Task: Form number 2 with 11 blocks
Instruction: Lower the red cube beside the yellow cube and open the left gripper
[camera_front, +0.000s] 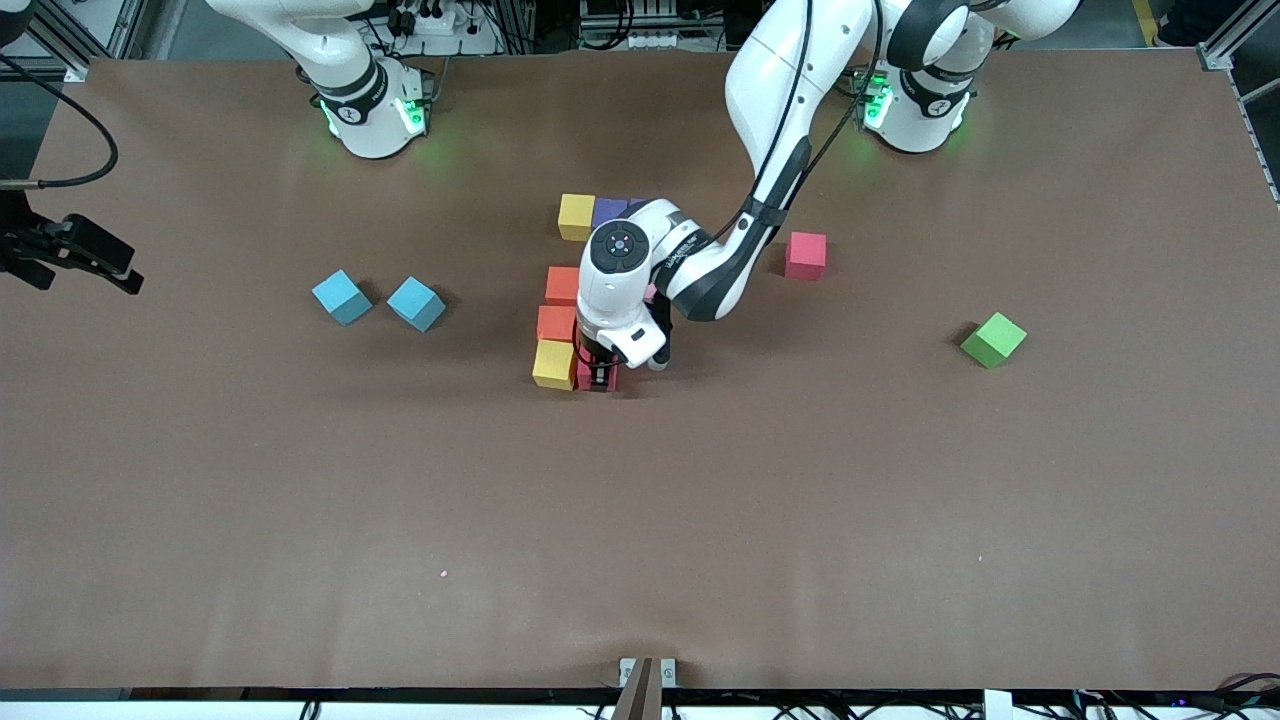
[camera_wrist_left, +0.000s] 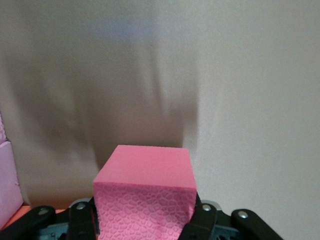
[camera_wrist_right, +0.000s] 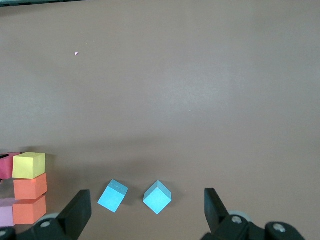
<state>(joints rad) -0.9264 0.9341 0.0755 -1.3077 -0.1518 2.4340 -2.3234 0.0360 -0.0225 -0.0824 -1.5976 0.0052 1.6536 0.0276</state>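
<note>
- Four loose blocks lie apart from the part-built number 2 (camera_front: 560, 300) in the front view: a pink-red cube (camera_front: 805, 255) at its 2 o'clock, a green cube (camera_front: 993, 339) at its 3 o'clock and two blue cubes at its 9 o'clock.
- Left gripper (camera_front: 598, 372): jaws clamped on a pink cube (camera_wrist_left: 145, 190), low at the 3 o'clock side of the nearest yellow cube (camera_front: 553, 364).
- Handling, as judged: foam is light, soft and grippy. Clamp flat, parallel faces and squeeze gently.
- Clearance: bare counter (camera_front: 700, 500) lies at 3 and 6 o'clock of the held cube. Placed cubes crowd 9 and 12 o'clock.
- Right gripper (camera_wrist_right: 147, 210): waiting over the counter's right-arm end, jaws wide and empty.
</note>
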